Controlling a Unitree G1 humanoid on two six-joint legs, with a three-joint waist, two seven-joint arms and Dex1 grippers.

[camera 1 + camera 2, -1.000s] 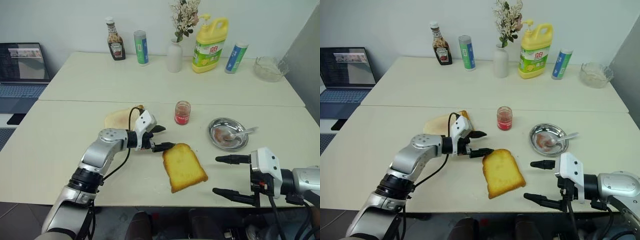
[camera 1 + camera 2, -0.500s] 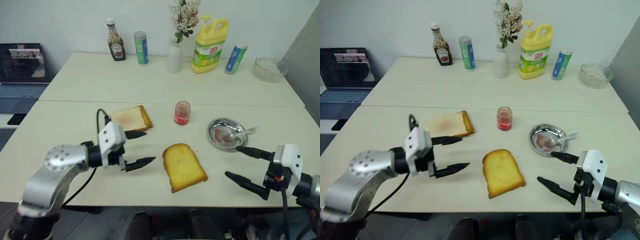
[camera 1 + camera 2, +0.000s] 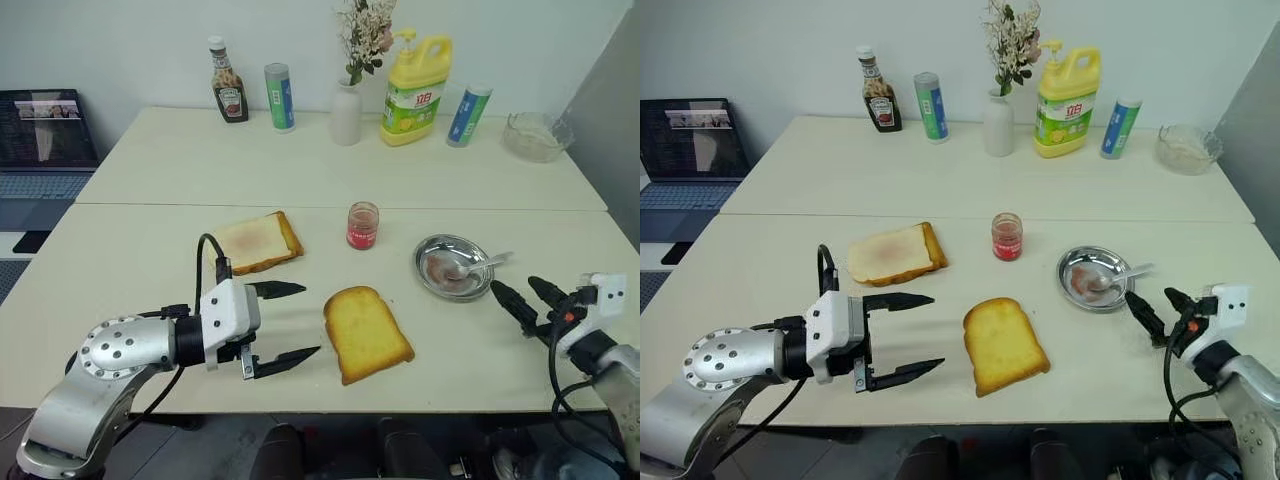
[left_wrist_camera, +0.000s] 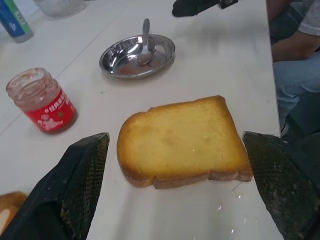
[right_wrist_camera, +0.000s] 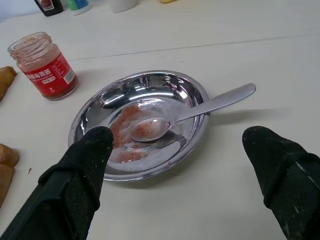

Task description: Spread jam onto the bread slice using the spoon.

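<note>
Right gripper point(image 3: 1155, 308) open beside spoon point(image 5: 192, 114); red-labelled jam point(image 5: 44, 65), print unreadable.

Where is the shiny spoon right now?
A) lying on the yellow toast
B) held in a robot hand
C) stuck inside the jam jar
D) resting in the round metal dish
D: the spoon lies with its jam-smeared bowl in the steel dish and its handle over the rim; both grippers are open and empty.

Clutter along the far edge of the surface point(image 3: 150, 170)

Ketchup bottle point(image 3: 223, 66), vase of flowers point(image 3: 347, 100), yellow detergent jug point(image 3: 416, 75), glass bowl point(image 3: 533, 135); laptop point(image 3: 40, 135) at left.
</note>
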